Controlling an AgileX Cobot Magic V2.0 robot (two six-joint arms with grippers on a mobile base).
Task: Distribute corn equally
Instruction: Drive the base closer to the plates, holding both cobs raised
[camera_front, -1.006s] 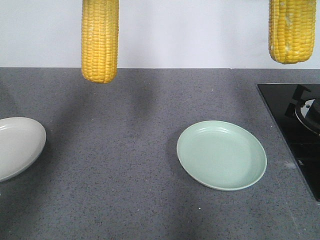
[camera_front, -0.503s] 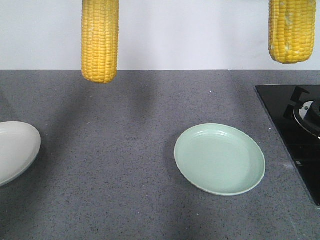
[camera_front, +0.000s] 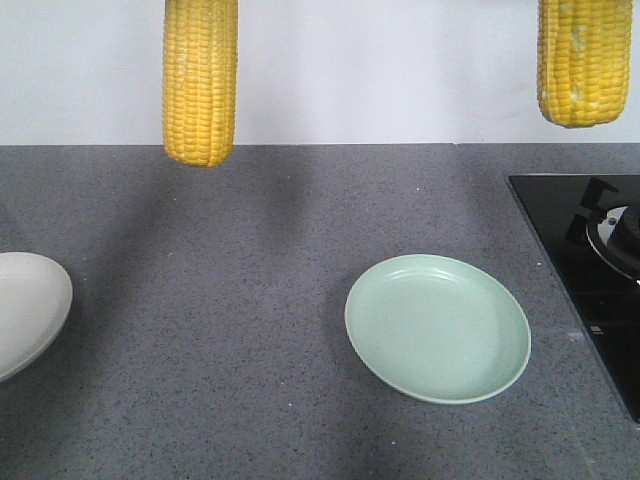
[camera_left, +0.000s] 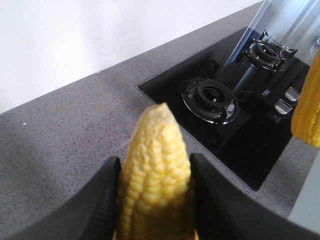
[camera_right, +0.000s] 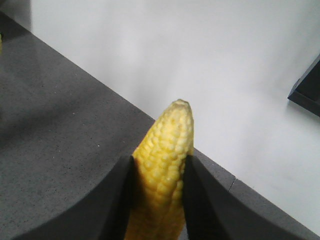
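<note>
My left gripper (camera_left: 155, 200) was clamped on a cob (camera_left: 155, 185), black fingers (camera_left: 102, 200) pressed against both its sides, the pale tip sticking out past them. Beyond that tip lay grey counter (camera_left: 60, 140), then the stove's (camera_left: 225, 115) black edge and its burners; the other cob (camera_left: 307, 110) hung at the far right of this view.

My right gripper (camera_right: 159, 200) likewise squeezed its cob (camera_right: 162, 175) between both fingers (camera_right: 115, 200), tip pointing toward the counter's back edge and the white wall (camera_right: 200, 60).

From the front, both cobs hung upright, well above the counter: left cob (camera_front: 200, 80), right cob (camera_front: 584, 60). Below and between them sat the green plate (camera_front: 437, 328), with bare counter all round its rim. The white plate (camera_front: 25, 310) was cut by the frame's left edge.
</note>
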